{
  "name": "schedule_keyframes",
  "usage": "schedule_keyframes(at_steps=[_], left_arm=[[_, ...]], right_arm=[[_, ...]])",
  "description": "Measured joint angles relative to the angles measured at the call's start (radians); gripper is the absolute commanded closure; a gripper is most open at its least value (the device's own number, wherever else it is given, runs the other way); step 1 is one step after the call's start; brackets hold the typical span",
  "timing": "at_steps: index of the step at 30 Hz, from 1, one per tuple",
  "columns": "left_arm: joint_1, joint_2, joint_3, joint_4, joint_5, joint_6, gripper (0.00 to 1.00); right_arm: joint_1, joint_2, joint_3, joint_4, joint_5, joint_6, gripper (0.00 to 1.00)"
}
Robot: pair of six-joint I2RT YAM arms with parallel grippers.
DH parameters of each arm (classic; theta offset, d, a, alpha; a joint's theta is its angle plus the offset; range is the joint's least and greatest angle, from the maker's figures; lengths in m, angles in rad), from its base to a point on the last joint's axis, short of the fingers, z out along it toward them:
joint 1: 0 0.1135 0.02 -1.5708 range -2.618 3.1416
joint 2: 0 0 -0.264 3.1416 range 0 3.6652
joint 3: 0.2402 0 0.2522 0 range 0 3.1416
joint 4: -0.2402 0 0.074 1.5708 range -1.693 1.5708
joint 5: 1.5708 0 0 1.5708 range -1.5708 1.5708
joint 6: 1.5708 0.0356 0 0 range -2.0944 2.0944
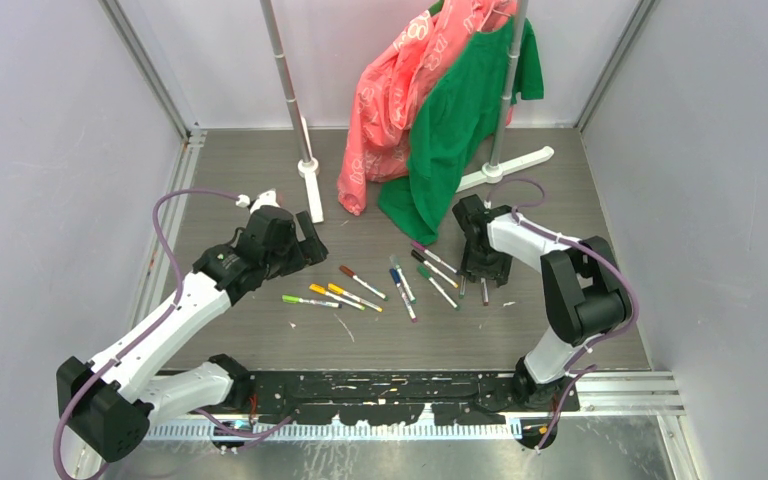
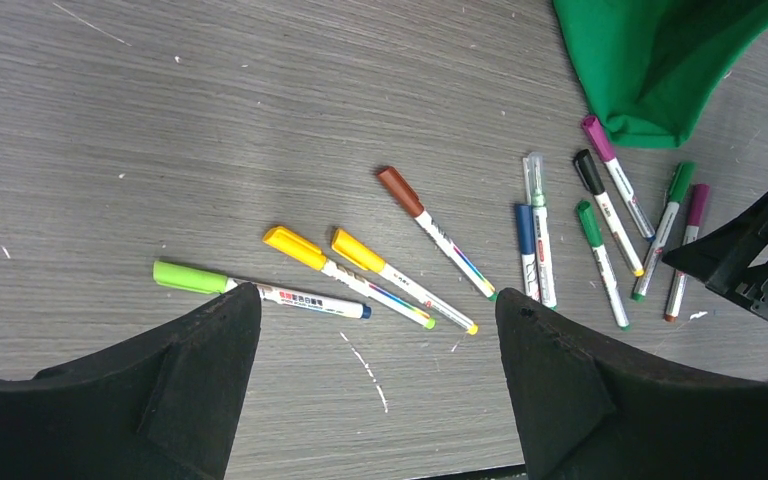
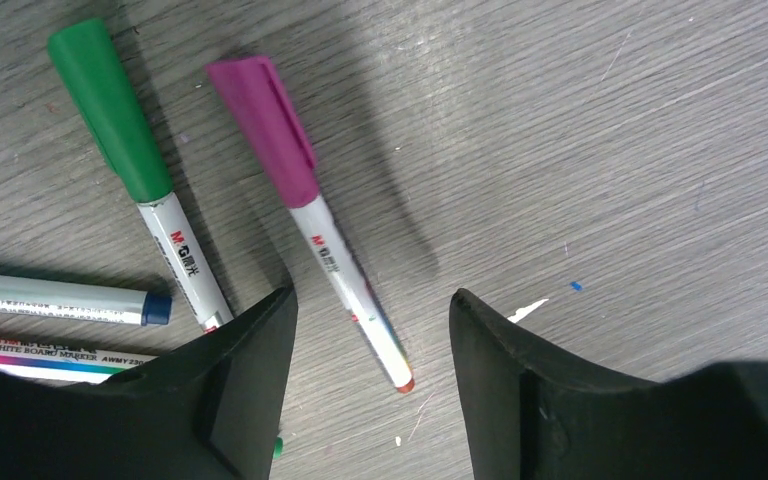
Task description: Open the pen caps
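Pens (image 1: 362, 283) scattered mid-bench, caps (image 2: 400, 190) on. Right jaws spread apart over magenta-capped pen (image 3: 332, 262), toward right edge. Left jaws spread wide by lime-capped pen (image 2: 295, 299), toward left edge.

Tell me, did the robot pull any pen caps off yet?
Not yet: the pens look capped, no loose caps in sight. The right claw is open over the magenta-capped pen, maybe about to grab. The left claw hangs open, empty. Every cap is left to do.

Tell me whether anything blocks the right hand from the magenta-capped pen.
Nothing visible does. The right hand hangs open over the magenta-capped pen on bare table; the green-capped pen lies beside it, apart.
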Motion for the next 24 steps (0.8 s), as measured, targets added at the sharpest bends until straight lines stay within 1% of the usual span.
schedule_keyframes(at_steps=[1,5,8,24], left_arm=[[0.000,0.000,0.000,0.002,0.000,0.000,0.14],[0.000,0.000,0.000,0.005,0.000,-0.002,0.14],[0.000,0.001,0.000,0.011,0.000,-0.004,0.14],[0.000,-0.006,0.000,0.013,0.005,-0.021,0.14]], right_arm=[[-0.004,0.000,-0.001,0.000,0.000,0.000,0.38],[-0.005,-0.001,-0.003,0.008,-0.004,-0.002,0.48],[-0.005,0.000,-0.007,0.020,-0.016,-0.003,0.54],[-0.011,-0.030,-0.053,0.072,-0.060,0.052,0.61]])
